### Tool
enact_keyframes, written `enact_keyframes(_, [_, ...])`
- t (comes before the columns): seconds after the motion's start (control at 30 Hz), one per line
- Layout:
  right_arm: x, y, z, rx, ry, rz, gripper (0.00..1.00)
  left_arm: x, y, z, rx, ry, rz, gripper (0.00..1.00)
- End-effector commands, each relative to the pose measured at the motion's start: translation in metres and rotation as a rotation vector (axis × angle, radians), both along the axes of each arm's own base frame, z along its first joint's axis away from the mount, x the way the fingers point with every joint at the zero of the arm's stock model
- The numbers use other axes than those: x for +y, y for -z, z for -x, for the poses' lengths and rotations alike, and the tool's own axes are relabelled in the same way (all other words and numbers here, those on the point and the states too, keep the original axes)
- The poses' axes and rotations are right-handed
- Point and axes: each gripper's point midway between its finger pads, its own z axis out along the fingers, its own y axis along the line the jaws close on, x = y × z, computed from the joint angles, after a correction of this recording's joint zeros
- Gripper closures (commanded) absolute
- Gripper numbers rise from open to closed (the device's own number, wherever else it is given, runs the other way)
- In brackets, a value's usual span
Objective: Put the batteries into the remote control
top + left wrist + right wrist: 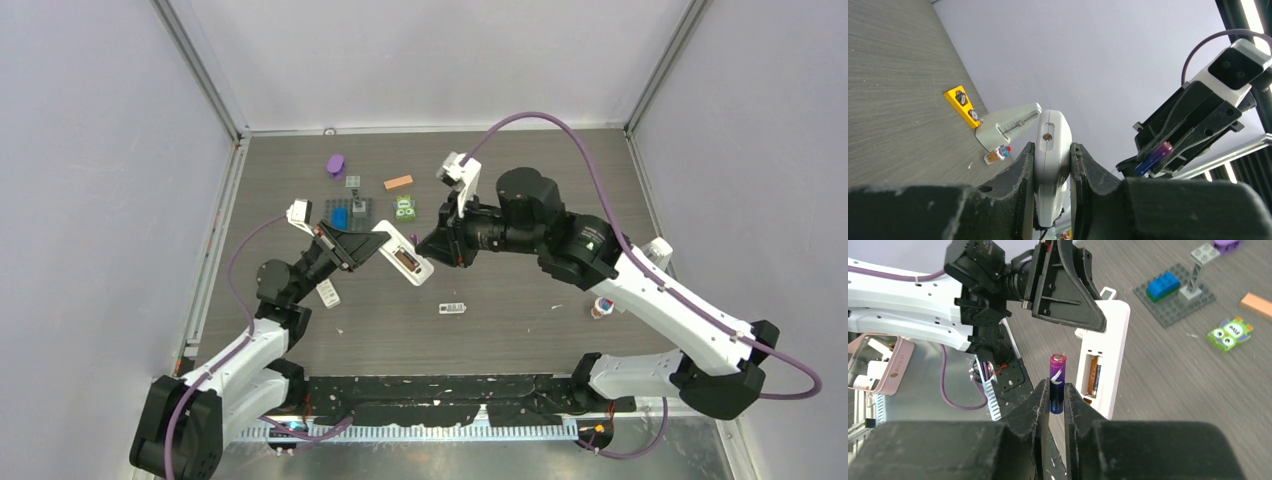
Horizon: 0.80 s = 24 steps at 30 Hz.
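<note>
My left gripper (pixel 1050 147) is shut on the white remote control (pixel 1051 150) and holds it above the table, edge-on between the fingers. Seen from the right wrist, the remote (pixel 1105 352) has its back compartment open toward me, with an orange battery (pixel 1092 378) lying inside. My right gripper (pixel 1057 390) is shut on a purple battery (pixel 1057 380), held upright just left of that compartment and not touching it. From above, the left gripper (pixel 375 243), the remote (pixel 404 258) and the right gripper (pixel 430 245) meet at mid-table.
A grey brick plate (pixel 350 213) with a blue brick, a green owl tile (pixel 404 208), an orange block (pixel 398 182) and a purple piece (pixel 335 164) lie behind. A white flat piece (pixel 328 294), a small white-and-dark piece (pixel 453 308) and a toy figure (pixel 601 307) lie nearer.
</note>
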Motion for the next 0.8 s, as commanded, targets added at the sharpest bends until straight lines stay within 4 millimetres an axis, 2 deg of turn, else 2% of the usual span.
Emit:
enact_keyframes(0.0, [-0.004, 0.026, -0.001, 0.063, 0.084, 0.171, 0.84, 0.006, -0.02, 0.001, -0.026, -0.028, 0.074, 1.0])
enact_keyframes(0.23, [0.012, 0.061, -0.006, 0.088, 0.127, 0.338, 0.83, 0.005, 0.001, -0.005, 0.064, -0.042, 0.036, 1.0])
enact_keyframes(0.57, [0.02, 0.075, -0.02, 0.069, 0.189, 0.439, 0.81, 0.006, 0.011, -0.003, 0.094, -0.043, 0.019, 1.0])
enact_keyframes(0.77, [0.025, 0.084, -0.021, 0.067, 0.176, 0.47, 0.77, 0.005, 0.012, -0.004, 0.117, -0.035, 0.031, 1.0])
